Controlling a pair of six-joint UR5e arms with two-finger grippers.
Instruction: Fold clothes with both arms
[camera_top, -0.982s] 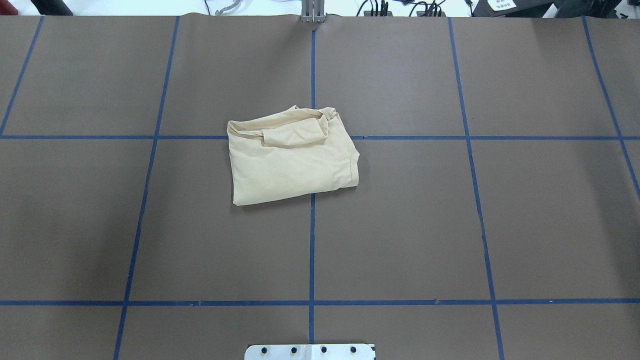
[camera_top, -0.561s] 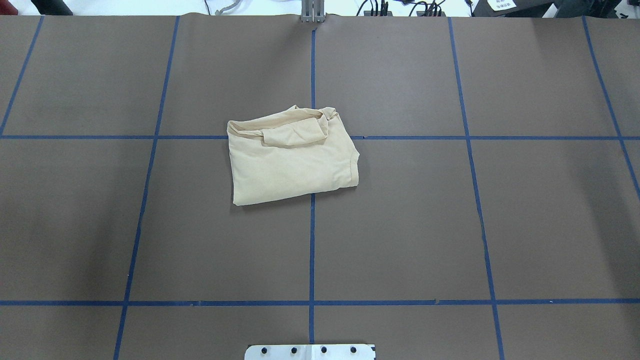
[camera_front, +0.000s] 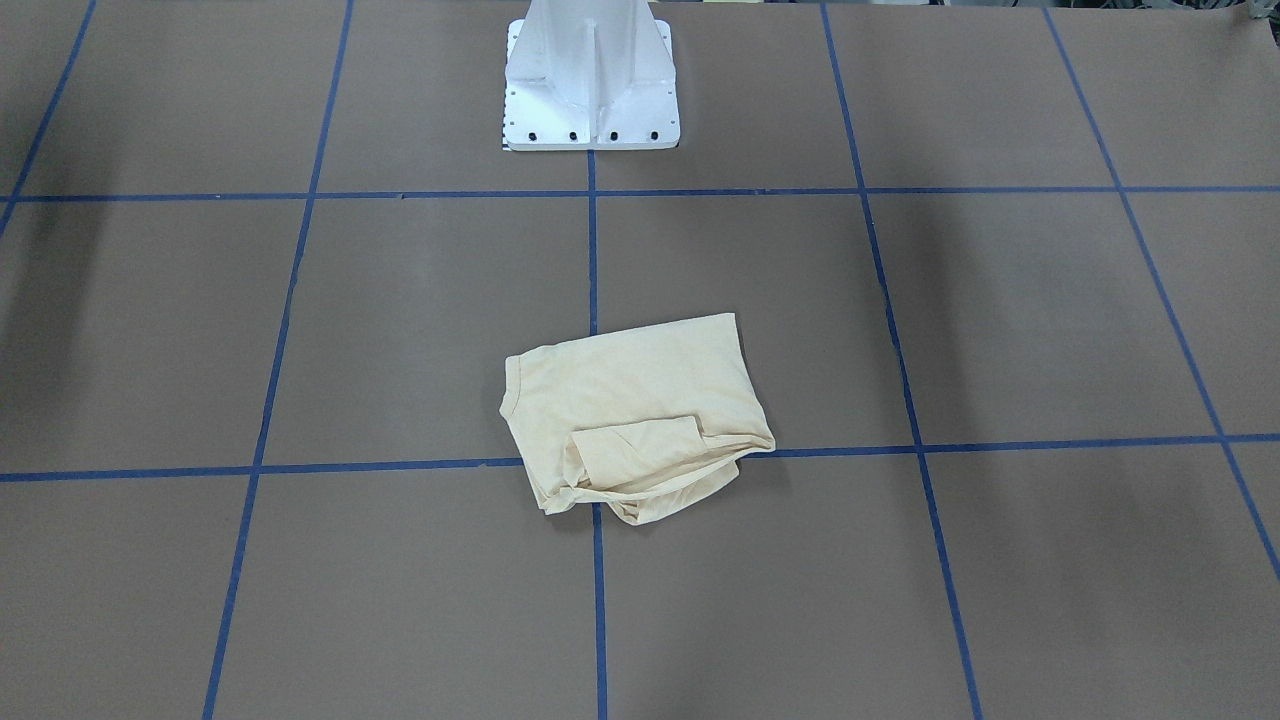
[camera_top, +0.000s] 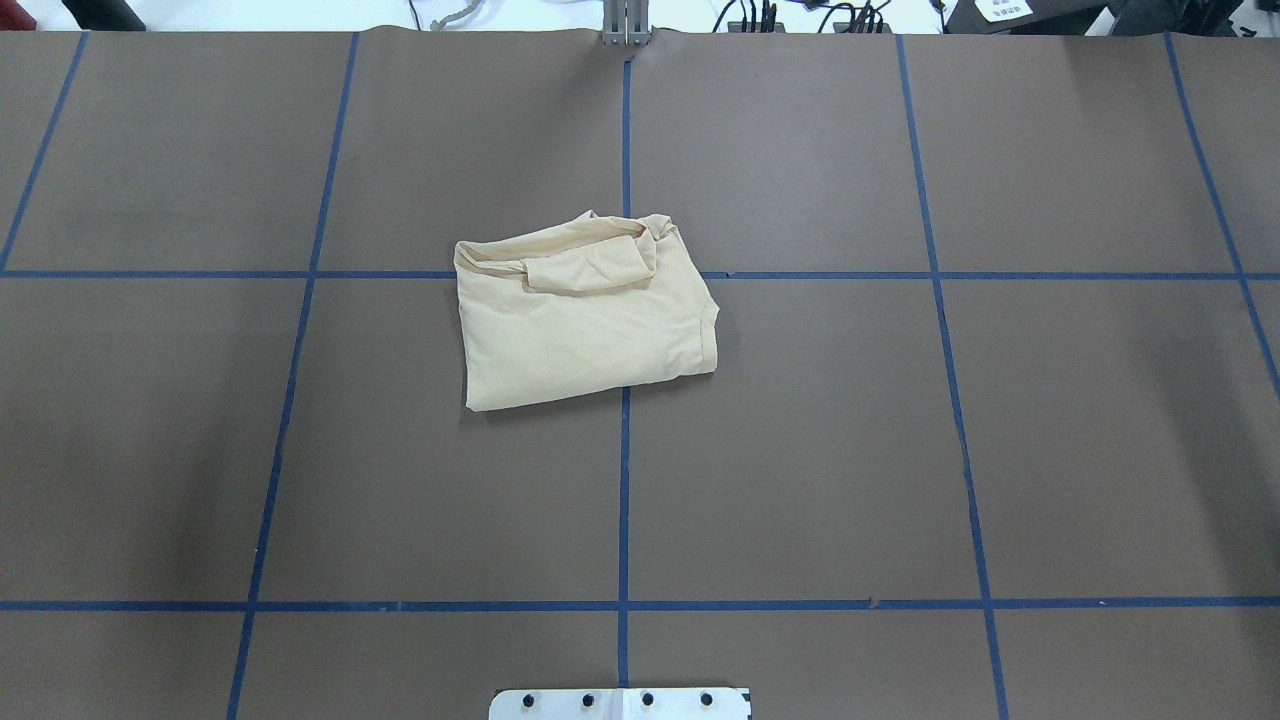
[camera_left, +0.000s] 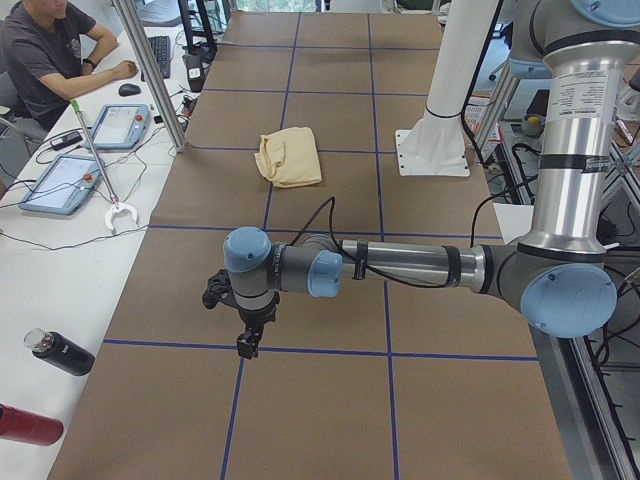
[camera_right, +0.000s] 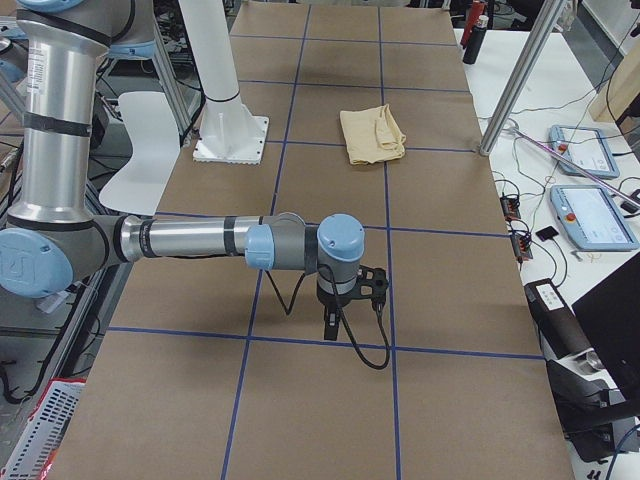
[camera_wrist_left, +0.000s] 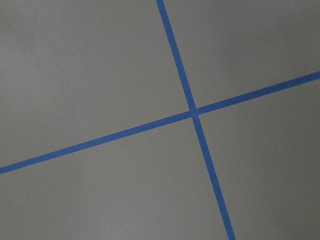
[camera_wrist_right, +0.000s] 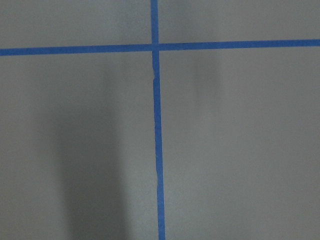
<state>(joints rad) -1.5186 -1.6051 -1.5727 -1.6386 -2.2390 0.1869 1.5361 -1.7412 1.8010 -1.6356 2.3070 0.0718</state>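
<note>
Nothing on the table has moved since a moment ago, and the shirt lies in the same spot. Nearest the robot is its white base. The left arm reaches out low over one end of the table. Its left fingers point down over a crossing of blue tape lines, well apart from the shirt. The right arm does the same at the other end with its right fingers. It is too hard to tell if either pair of fingers is wide or narrow. Farther out, in the middle of the table, the pale yellow shirt lies folded and flat across the middle blue line, more on the robot's left side. A folded sleeve lies on top along its far edge.
</note>
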